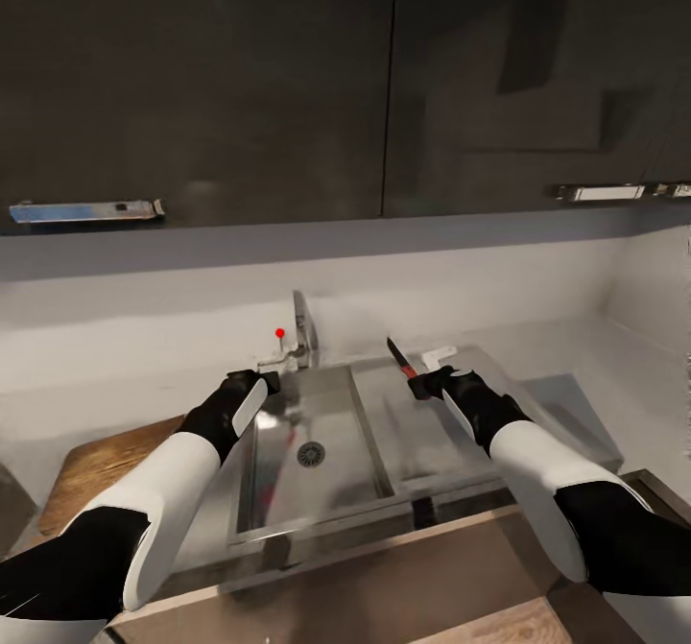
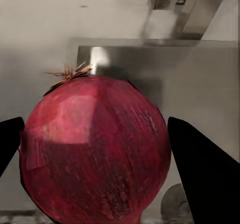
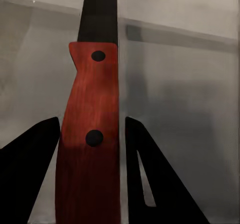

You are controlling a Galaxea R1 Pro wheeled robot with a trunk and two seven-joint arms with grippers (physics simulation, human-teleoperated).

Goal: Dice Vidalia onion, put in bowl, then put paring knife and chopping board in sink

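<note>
Gripping now: both claws are loaded, above the sink area.
Left claw (image 2: 95, 149): clamped on the onion (image 2: 95, 151), a dark finger (image 2: 200, 169) pressed to each side; in the head view it hangs over the far-left rim of the sink (image 1: 331, 490), beside the tap (image 1: 302, 332).
Onion: round, deep red skin, dry tuft on top; held off the steel, with the basin wall behind it.
Right claw (image 3: 92, 159): closed around the red handle of the paring knife (image 3: 92, 134), fingers (image 3: 150, 179) tight on both flanks.
Paring knife: dark blade pointing away from the wrist; in the head view (image 1: 401, 360) it sits above the drainboard (image 1: 432, 433), just right of the basin.
Sink: grey steel, round drain (image 1: 310, 453) visible.
Chopping board (image 1: 96, 466): brown wood on the counter, left of the sink, partly hidden behind the left arm.
</note>
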